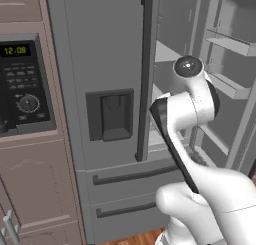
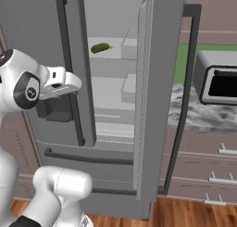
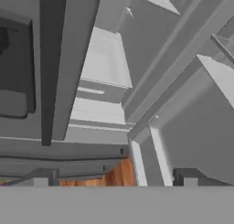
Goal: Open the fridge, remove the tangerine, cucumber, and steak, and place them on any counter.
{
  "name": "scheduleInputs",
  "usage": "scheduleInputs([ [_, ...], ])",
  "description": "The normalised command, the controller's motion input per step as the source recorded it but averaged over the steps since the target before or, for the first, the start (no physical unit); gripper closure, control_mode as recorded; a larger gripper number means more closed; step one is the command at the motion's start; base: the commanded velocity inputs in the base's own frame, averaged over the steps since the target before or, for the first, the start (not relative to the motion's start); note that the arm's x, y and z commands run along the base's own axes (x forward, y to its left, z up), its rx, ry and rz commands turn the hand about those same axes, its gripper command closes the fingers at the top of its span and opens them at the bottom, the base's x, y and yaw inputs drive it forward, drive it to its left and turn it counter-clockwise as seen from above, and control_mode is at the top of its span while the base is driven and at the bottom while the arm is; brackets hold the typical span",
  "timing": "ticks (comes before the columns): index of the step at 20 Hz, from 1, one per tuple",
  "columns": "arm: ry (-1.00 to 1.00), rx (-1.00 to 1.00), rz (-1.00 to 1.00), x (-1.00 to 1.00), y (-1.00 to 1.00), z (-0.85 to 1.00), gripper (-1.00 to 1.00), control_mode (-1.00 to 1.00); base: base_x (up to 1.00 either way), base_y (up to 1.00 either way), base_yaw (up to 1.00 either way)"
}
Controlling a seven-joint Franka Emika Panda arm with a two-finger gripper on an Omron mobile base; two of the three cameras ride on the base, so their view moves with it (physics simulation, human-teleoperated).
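Nearest the lens in the hand view, the gripper [image 3: 114, 179] shows two grey tips set wide apart with nothing between them. Green digits reading 12:08 glow on the oven panel [image 1: 22, 84] at left centre of the left base view. In the right base view the fridge [image 2: 37, 45] has its right door [image 2: 159, 82] swung open, screening part of the counter [image 2: 199, 112] and toaster oven [image 2: 217, 78], with the cucumber [image 2: 101, 47] on an upper shelf, upper centre.

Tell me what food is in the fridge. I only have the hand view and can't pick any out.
Observer: The cucumber lies on an upper shelf, in the right base view.
Operator: Drop-off spot?
Observer: The counter is just right of the fridge, beyond its open door.
Operator: Anything on it?
Observer: A toaster oven sits on it, with bare stone in front.
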Motion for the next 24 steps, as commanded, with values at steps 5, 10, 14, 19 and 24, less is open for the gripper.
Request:
scheduleInputs([
  [5, -0.17, 0.44, 0.0, 0.15, 0.02, 0.15, -1.0, -1.0, 0.0, 0.0, 0.0],
  [10, -0.16, 0.22, 0.0, 0.19, 0.18, 0.0, -1.0, -1.0, 0.0, 0.0, 0.0],
  [14, -0.03, 0.0, 0.0, 0.11, 0.52, 0.0, -1.0, -1.0, 0.0, 0.0, 0.0],
  [19, 0.05, -0.03, 0.0, 0.28, 0.4, 0.02, -1.0, -1.0, 0.0, 0.0, 0.0],
  [24, 0.12, 0.0, 0.0, 0.53, 0.02, 0.08, -1.0, -1.0, 0.0, 0.0, 0.0],
])
